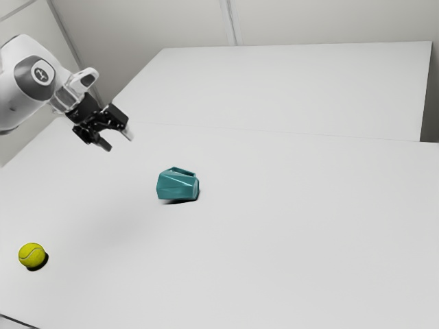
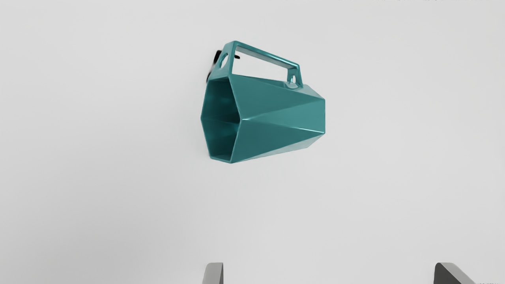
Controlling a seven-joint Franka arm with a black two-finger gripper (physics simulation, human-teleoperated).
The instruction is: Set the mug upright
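Exterior view: a broad white counter (image 1: 302,240), bare and flat, likely the surface meant to take a standing mug (image 1: 177,185). From the left and far, a white arm (image 1: 27,82), reaching out over the counter toward the right. At its end, a black gripper (image 1: 116,140), open and empty, well above the counter and left of the mug; probably held high and angled down to leave room for an approach, with enough spread for a grasp. In the wrist view, fingers (image 2: 213,274) wide apart, with no contact on the mug.

As for the mug, on its side on the counter, mid-left, and not upright. Apparently steadied by flat facets, so less apt to roll than a round one. Mouth (image 2: 221,118) toward the exterior view's left, narrower base (image 1: 195,188) toward the right, handle (image 2: 268,54) on the far side. Long axis lying roughly left to right, along the counter, and close to parallel with the line between the fingers. To judge by that, best to turn the gripper before closing across the body, then tip the mouth up; at risk of slipping on the tapered sides.

Near and left, a tennis ball (image 1: 31,255), well apart from the mug, seemingly placed as a bystander to the task.
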